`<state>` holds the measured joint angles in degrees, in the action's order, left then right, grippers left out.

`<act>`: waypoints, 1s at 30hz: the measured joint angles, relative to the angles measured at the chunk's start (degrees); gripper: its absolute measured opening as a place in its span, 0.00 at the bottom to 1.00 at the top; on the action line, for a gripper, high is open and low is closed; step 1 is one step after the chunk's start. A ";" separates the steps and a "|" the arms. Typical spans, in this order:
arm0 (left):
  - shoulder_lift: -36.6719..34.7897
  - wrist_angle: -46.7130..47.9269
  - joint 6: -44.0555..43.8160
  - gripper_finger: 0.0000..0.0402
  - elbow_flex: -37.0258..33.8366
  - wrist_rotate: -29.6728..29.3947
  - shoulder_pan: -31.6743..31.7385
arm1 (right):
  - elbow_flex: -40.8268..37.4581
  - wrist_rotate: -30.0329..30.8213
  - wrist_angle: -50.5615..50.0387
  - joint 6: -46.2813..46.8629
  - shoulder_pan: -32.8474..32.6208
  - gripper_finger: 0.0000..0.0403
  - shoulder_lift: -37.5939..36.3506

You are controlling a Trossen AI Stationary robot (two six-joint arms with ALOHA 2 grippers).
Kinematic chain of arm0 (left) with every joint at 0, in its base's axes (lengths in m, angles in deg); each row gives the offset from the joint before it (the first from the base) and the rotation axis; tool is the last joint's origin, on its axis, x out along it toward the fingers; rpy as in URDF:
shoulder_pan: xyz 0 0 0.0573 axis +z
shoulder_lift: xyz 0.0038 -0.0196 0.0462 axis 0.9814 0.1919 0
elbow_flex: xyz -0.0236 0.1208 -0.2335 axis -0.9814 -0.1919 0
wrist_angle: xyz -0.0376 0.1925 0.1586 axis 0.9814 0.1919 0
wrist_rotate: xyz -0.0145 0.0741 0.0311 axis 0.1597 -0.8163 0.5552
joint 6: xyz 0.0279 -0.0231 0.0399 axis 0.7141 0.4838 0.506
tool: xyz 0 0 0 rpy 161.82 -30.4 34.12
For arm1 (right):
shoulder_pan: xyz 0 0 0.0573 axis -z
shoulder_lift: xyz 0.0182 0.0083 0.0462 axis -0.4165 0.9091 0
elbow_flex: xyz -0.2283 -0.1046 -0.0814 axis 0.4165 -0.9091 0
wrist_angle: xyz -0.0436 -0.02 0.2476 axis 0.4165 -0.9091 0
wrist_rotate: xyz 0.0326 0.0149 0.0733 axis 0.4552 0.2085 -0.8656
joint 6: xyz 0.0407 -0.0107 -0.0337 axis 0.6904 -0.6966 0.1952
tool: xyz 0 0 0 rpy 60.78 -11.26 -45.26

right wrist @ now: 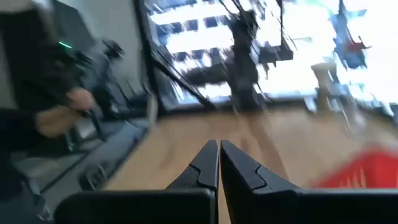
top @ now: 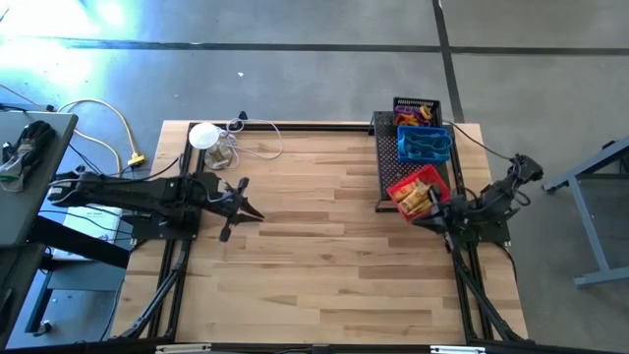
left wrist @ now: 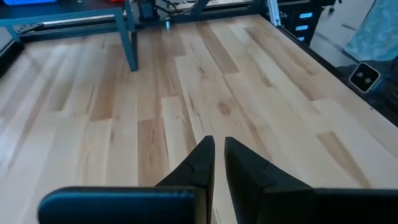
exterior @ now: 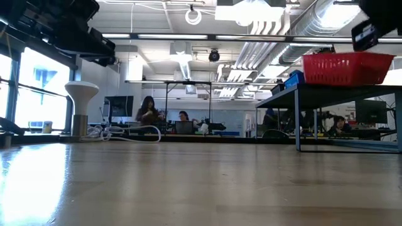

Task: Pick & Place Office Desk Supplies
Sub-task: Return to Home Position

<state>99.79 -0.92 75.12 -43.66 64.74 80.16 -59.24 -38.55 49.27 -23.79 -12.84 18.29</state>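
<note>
two arms are in play and i read them from the left across. my left gripper (top: 254,213) hangs over bare wood on the left half of the table (top: 314,256), fingers drawn nearly together with only a thin slit between the tips and nothing in them; the left wrist view shows plain planks ahead of it. behind it at the far left corner sits a white round disc (top: 203,135) with its cables (top: 257,147), which i leave alone. the middle of the table is open boards, so there is plenty of room to travel or set things down. everything i care about lies to the right: on a flat black mesh tray (top: 385,162) at the far right edge stand, from far to near, a black basket (top: 415,104) with coloured bits in it, a blue basket (top: 425,144), and a red basket (top: 417,191) holding yellowish pieces, sitting skewed to the tray. my right gripper (top: 433,220) is just beside the near corner of that red basket, fingers pressed fully together and empty; whether it touches the basket i cannot tell. i judge the right arm far the nearer one, with the red basket lying just ahead of its tips toward the table's far side. the table's right edge and the tray's rim crowd that arm, so its free room is leftward toward the centre.
</note>
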 joint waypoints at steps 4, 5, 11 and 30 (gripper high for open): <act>-0.02 -0.64 0.47 0.07 0.00 2.42 2.73 | 0.99 -4.16 3.80 -7.81 -0.03 0.01 0.12; 0.00 -0.64 0.38 0.07 0.00 2.90 3.26 | 1.28 -3.24 3.94 -8.71 0.07 0.01 0.14; 0.00 -0.57 -2.30 0.07 0.00 6.69 5.06 | 1.35 -0.67 2.53 -10.06 1.66 0.01 0.25; 0.02 3.90 -13.40 0.07 -0.39 6.70 4.99 | 1.35 4.02 2.15 -5.64 4.53 0.01 0.34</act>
<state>99.81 2.98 61.72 -44.05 71.45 85.15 -57.89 -34.53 51.42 -29.43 -8.32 18.64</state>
